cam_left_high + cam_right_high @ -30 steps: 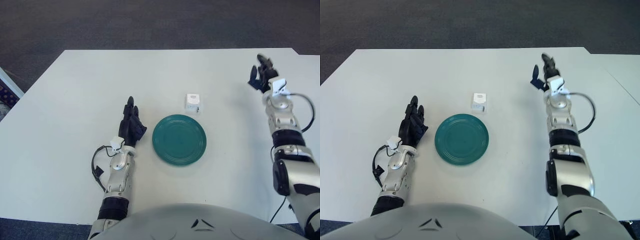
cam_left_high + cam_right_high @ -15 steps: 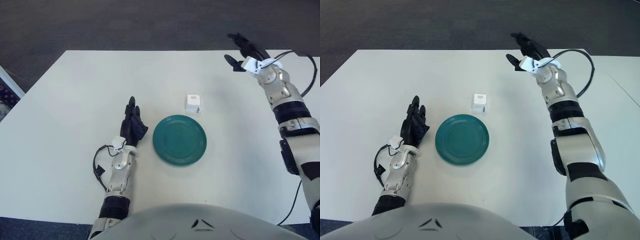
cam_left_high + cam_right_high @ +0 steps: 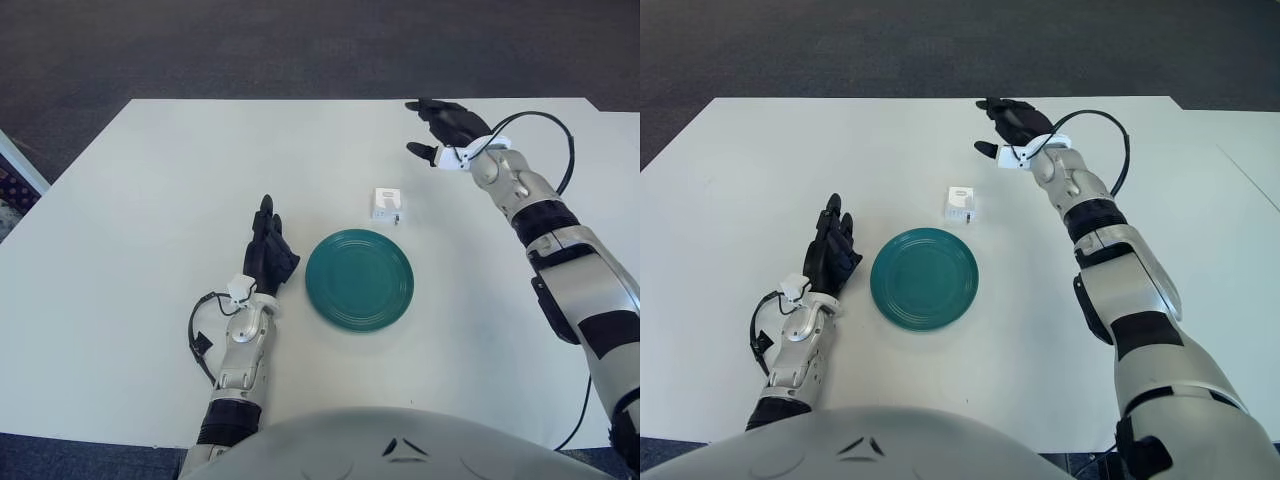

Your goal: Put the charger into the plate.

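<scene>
A small white charger lies on the white table just beyond the round teal plate. My right hand hovers above the table up and to the right of the charger, fingers spread and holding nothing. My left hand shows just left of the plate, its black fingers straight and empty.
The white table reaches to dark carpet at the back. A black cable loops off my right wrist. A second white surface shows at the right edge.
My right hand has swung from the far right edge of the table inward and to the left, ending near the charger. The left hand, plate and charger have barely moved.
</scene>
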You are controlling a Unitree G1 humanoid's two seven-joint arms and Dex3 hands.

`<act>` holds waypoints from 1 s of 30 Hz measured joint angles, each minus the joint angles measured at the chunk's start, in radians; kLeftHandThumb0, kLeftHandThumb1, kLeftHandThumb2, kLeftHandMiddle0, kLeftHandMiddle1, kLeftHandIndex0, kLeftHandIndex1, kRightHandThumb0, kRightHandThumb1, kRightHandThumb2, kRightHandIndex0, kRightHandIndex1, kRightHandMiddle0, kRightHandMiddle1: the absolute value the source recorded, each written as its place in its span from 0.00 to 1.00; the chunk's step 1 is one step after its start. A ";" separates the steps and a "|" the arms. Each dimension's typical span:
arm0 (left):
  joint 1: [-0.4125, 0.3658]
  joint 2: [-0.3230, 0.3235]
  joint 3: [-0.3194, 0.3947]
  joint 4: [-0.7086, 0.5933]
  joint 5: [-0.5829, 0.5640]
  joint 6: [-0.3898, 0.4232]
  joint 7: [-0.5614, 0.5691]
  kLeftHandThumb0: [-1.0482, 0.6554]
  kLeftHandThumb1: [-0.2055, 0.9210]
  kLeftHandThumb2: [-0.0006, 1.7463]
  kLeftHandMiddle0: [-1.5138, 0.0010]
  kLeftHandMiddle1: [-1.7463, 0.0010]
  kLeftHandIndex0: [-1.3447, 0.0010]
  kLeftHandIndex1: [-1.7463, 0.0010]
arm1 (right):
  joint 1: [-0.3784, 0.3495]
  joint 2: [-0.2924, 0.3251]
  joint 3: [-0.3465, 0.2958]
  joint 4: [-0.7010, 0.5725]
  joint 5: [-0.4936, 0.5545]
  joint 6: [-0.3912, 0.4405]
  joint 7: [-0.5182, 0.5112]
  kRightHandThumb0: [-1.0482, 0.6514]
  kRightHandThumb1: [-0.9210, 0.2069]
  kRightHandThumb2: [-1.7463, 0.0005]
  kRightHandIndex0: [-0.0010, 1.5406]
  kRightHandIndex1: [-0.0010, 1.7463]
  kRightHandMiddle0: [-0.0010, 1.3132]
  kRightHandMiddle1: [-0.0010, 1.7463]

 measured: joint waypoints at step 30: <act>0.027 0.000 0.016 -0.040 -0.049 0.041 -0.031 0.00 1.00 0.68 1.00 1.00 1.00 1.00 | 0.030 0.138 0.024 0.157 0.029 0.007 -0.001 0.00 0.00 0.50 0.01 0.00 0.00 0.15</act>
